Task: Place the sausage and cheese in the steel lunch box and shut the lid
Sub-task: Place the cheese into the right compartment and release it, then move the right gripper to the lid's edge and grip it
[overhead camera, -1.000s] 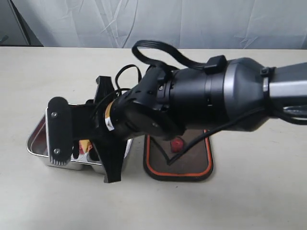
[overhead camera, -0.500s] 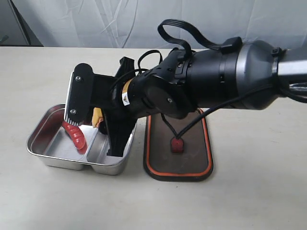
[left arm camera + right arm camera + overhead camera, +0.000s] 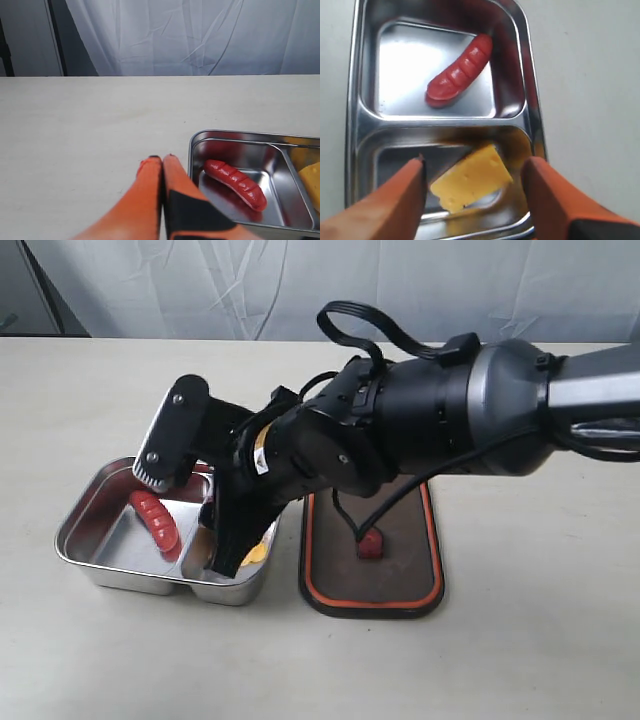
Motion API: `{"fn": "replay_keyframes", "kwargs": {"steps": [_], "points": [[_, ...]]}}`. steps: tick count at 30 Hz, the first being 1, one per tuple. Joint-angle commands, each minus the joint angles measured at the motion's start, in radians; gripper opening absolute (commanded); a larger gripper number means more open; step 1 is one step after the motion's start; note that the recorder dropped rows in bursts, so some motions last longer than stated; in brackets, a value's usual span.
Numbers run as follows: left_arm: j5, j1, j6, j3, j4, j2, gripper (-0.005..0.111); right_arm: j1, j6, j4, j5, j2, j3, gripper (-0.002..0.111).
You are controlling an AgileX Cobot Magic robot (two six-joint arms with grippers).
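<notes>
Beige table (image 3: 540,660) fills the lower and middle frame. White creased curtain (image 3: 200,285) runs across the top. Grey panel (image 3: 12,285) at upper left.

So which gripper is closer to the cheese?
Right. The right gripper hangs open over the cheese, one finger each side. The left gripper is shut, outside the steel lunch box, beyond the sausage compartment.

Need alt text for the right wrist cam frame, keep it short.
The right gripper hangs open over the steel lunch box, its orange fingers flanking the cheese that lies in one compartment. The sausage lies in the other compartment, across the divider. Pale table shows beside the box.
</notes>
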Motion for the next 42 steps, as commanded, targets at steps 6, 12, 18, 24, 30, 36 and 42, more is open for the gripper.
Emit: {"fn": "replay_keyframes", "kwargs": {"steps": [6,12,18,24,30,36,42], "points": [[-0.016,-0.002,0.000,-0.003,0.006,-0.007,0.000,-0.199,0.537,-0.002,0.269,-0.052,-0.002,0.057],[-0.016,-0.002,0.000,-0.003,0.006,-0.007,0.000,-0.404,0.575,0.010,0.437,-0.052,-0.002,0.057],[-0.016,-0.002,0.000,-0.003,0.006,-0.007,0.000,-0.477,0.570,0.027,0.511,-0.003,-0.002,0.057],[-0.016,-0.002,0.000,-0.003,0.023,-0.007,0.000,-0.479,0.568,0.028,0.507,0.076,0.000,0.057],[-0.016,-0.002,0.000,-0.003,0.023,-0.007,0.000,-0.479,0.568,0.032,0.497,0.125,0.000,0.057],[-0.016,-0.002,0.000,-0.003,0.024,-0.007,0.000,-0.479,0.568,0.051,0.488,0.169,0.000,0.057],[-0.016,-0.002,0.000,-0.003,0.024,-0.007,0.000,-0.479,0.568,0.050,0.493,0.194,0.001,0.056]]}}
